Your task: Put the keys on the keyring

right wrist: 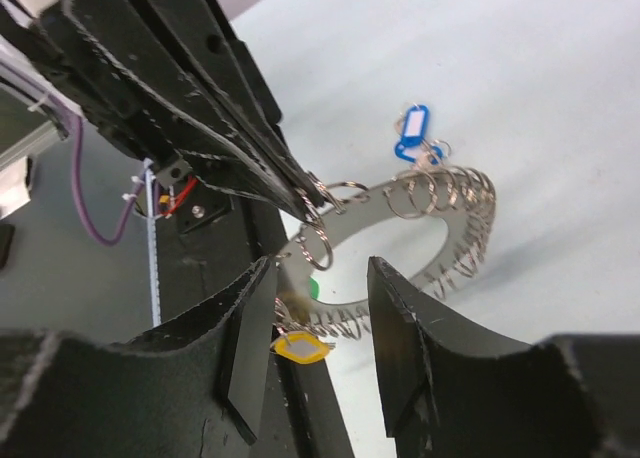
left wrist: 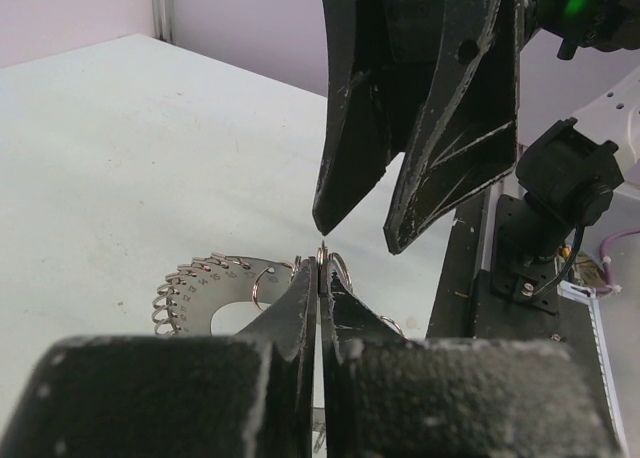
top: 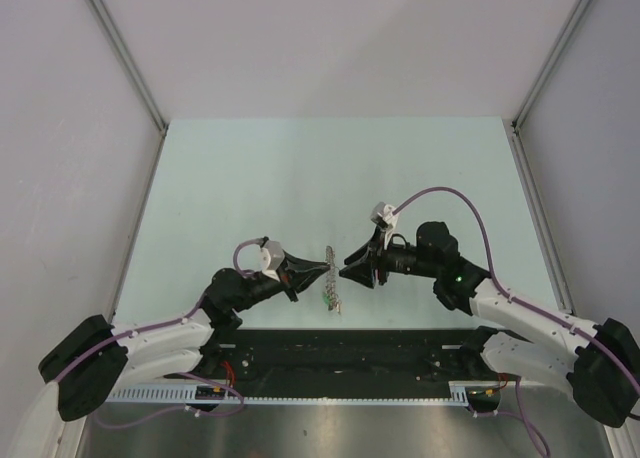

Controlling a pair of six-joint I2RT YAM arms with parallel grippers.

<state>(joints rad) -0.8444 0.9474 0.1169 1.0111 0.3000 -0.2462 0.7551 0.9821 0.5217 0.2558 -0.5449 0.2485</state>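
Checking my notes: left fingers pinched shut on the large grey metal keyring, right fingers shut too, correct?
No: the right fingers stand open, per the right wrist view. The left fingers are shut on the large grey metal keyring.

From high above and behind the arm bases, looking down on the whole pale tabletop (top: 300,168); distant, with both arms in frame. From the left wrist, very near, looking along the left hand (left wrist: 319,268) at the right hand (left wrist: 360,235) straight opposite. From the right wrist, equally near, facing back the other way. Shared by all three: the keyring (right wrist: 385,200) between the hands.
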